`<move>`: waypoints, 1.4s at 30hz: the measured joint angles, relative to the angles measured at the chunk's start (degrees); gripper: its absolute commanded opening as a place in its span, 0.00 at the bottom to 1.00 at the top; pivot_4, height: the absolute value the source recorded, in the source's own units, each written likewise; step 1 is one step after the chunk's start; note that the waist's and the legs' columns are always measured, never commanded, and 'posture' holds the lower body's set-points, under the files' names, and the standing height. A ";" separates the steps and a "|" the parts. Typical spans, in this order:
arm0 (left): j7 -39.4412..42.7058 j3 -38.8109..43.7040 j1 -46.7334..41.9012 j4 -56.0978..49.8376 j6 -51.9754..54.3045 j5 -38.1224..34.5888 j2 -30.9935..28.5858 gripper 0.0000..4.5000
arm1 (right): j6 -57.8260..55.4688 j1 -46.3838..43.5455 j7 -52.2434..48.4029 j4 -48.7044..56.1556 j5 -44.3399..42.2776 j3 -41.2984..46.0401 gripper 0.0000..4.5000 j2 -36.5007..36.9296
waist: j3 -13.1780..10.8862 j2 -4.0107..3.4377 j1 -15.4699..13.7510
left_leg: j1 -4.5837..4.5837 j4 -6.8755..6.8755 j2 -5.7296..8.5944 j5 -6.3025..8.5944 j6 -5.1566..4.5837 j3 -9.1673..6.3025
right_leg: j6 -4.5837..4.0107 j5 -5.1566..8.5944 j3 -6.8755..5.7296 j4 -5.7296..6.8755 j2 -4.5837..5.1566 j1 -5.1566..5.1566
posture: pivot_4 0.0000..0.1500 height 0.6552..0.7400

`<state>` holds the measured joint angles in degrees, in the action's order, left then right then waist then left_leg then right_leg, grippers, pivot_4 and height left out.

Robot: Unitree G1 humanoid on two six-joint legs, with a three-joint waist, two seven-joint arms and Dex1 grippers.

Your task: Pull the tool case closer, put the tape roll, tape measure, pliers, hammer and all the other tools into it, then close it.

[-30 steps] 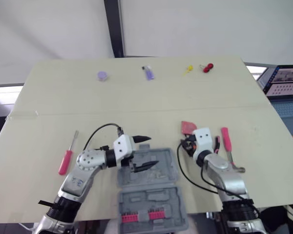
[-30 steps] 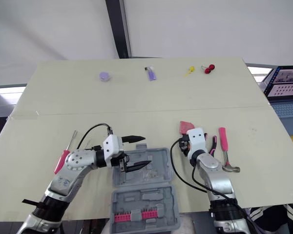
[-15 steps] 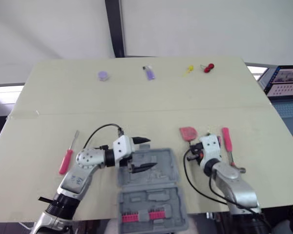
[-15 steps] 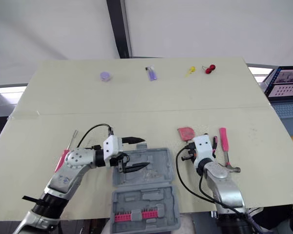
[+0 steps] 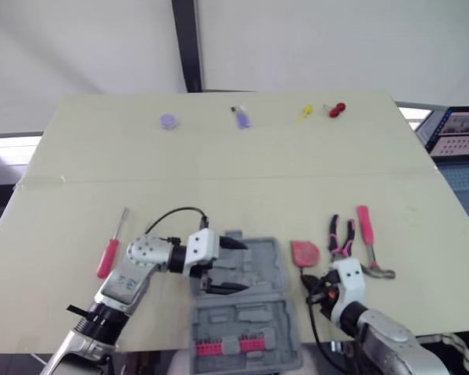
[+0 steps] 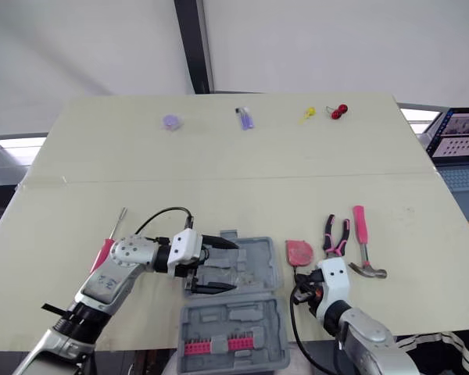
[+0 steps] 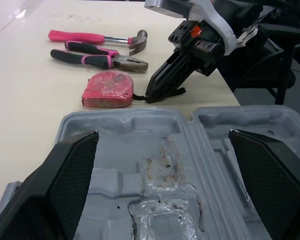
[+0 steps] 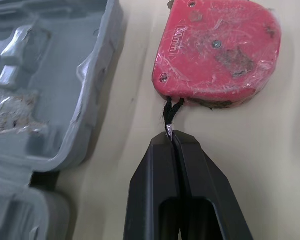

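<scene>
Grey plastic tool case [image 5: 246, 324] lies open at the middle of the surface's front edge, with the left fingers [image 7: 70, 180] spread wide just over its far half. The right fingers [image 8: 173, 145] are pinching the black cord [image 8: 169, 114] of the pink tape measure [image 5: 305, 252], which sits on the surface just beside the case's right side. The pliers [image 5: 341, 234] and hammer [image 5: 367, 238] are a bit further right.

The right gripper [image 8: 172, 139], pinching the cord [image 8: 168, 113], pulls back and drags the tape measure [image 5: 305, 251] nearer, right beside the tool case [image 5: 259, 269]. The pliers [image 5: 340, 234] now show more fully.
</scene>
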<state>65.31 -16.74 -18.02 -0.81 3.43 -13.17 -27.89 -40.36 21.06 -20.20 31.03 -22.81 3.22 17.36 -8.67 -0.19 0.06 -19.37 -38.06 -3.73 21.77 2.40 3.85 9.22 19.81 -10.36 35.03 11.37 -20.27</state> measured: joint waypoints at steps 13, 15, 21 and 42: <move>3.53 -1.37 -1.21 1.82 -1.45 0.34 -0.14 1.00 | 2.80 12.11 -1.95 3.93 -3.22 2.07 0.01 2.02 | 0.02 0.03 -0.86 | 0.02 -0.05 0.00 0.00 0.00 0.00 | 0.00 0.00 0.01 -0.02 0.00 0.06 | 1.00 1.00; 3.73 -1.37 -1.22 1.82 -1.68 0.34 -0.24 1.00 | 2.84 13.26 -2.33 4.60 -3.25 1.97 0.01 2.46 | 0.02 0.03 -1.05 | 0.02 -0.05 0.00 0.00 0.00 0.00 | 0.00 0.00 0.01 -0.02 0.00 0.06 | 1.00 1.00; 4.17 -1.69 -1.18 1.81 -2.61 1.16 -0.84 1.00 | 3.18 15.21 -3.28 4.90 -3.77 1.68 0.01 3.04 | 0.03 0.04 -1.48 | 0.02 -0.09 0.00 0.00 0.00 0.01 | 0.00 0.00 0.02 -0.02 0.00 0.07 | 1.00 1.00; 2.35 -2.21 -0.03 0.85 -4.21 2.45 -0.11 1.00 | 26.80 -5.31 -38.50 -10.93 2.24 3.98 0.99 35.99 | 0.04 0.10 -1.50 | 0.16 -0.11 0.00 0.02 -0.04 -0.04 | 0.00 0.00 -0.03 -0.30 -0.05 0.38 | 1.00 1.00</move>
<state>67.66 -18.95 -18.05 0.04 -0.78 -10.71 -28.01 -13.57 15.75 -58.70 20.10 -20.57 7.21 53.35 -8.63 -0.08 -1.44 -19.21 -38.16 -3.73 21.79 2.36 3.81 9.22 19.81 -10.39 34.74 11.32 -19.89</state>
